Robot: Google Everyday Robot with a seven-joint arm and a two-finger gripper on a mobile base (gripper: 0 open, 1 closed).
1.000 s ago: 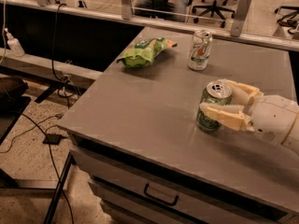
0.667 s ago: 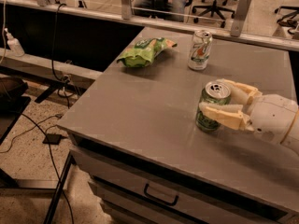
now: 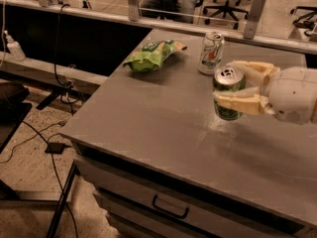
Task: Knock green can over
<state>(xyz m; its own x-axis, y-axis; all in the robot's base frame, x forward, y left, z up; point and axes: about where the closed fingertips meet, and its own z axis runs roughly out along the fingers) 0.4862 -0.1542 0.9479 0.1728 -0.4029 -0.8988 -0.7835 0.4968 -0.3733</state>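
The green can (image 3: pixel 228 94) is upright above the right of the grey table (image 3: pixel 148 128), its silver top with pull tab showing. My gripper (image 3: pixel 224 82) reaches in from the right edge of the view. Its two pale fingers (image 3: pixel 240 103) clasp the can, one on the far side and one on the near side. The can's base is above the tabletop.
A white-silver can (image 3: pixel 211 52) stands just behind the green can, close to the far finger. A green snack bag (image 3: pixel 152 56) lies at the back left. A glass partition runs along the far edge. Drawers with a handle (image 3: pixel 170 208) face front. Cables lie on the floor at left.
The gripper and the green can between its fingers have risen together. The can is still upright.
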